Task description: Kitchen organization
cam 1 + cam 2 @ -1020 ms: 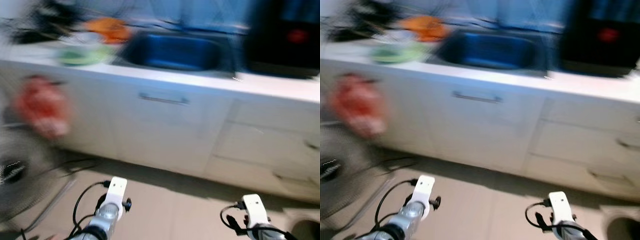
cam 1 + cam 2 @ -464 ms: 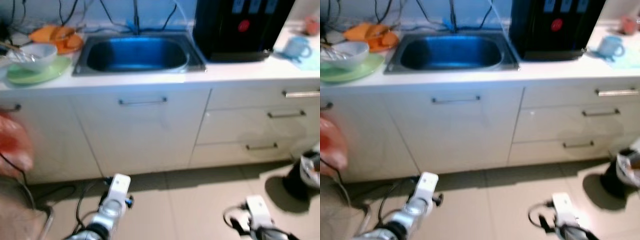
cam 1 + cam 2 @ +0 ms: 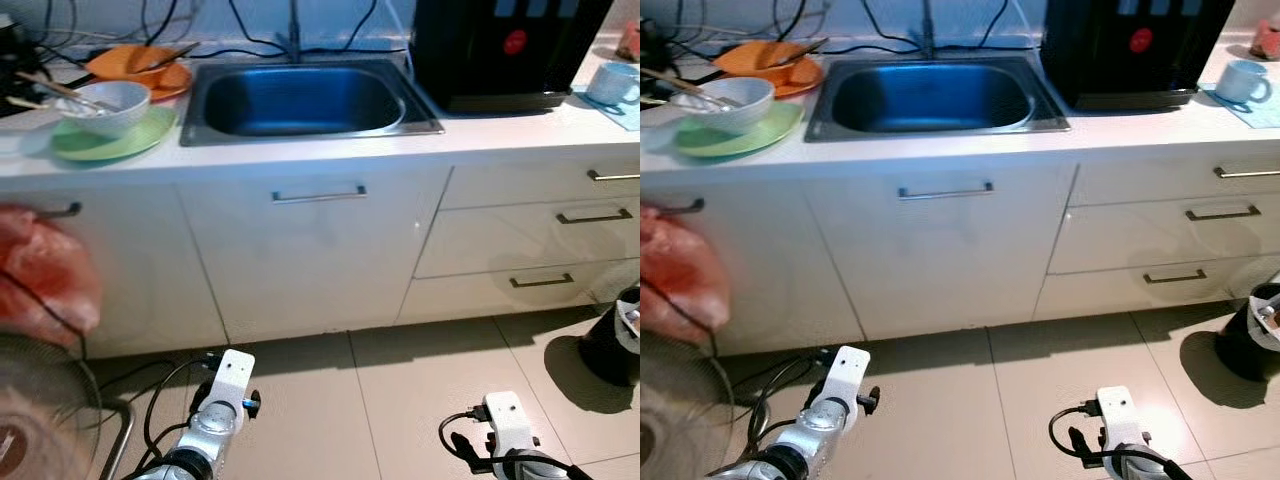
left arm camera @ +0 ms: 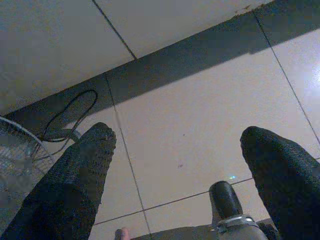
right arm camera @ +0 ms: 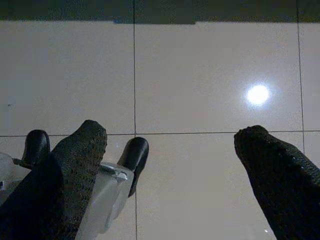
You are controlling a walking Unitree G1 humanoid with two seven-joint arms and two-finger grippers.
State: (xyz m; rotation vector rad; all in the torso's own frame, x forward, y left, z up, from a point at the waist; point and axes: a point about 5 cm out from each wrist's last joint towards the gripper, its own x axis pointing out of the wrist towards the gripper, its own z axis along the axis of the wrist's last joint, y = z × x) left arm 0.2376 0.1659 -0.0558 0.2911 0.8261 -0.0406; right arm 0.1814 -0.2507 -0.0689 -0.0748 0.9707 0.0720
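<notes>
A sink sits in the middle of the surface. To its left, a bowl rests on a plate; to its right stands a dispenser, then a mug. Drawers lie below at right, and a bin is on the floor.

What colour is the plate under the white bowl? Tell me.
Light green plate, beneath the bowl; clearest in the left eye view.
</notes>
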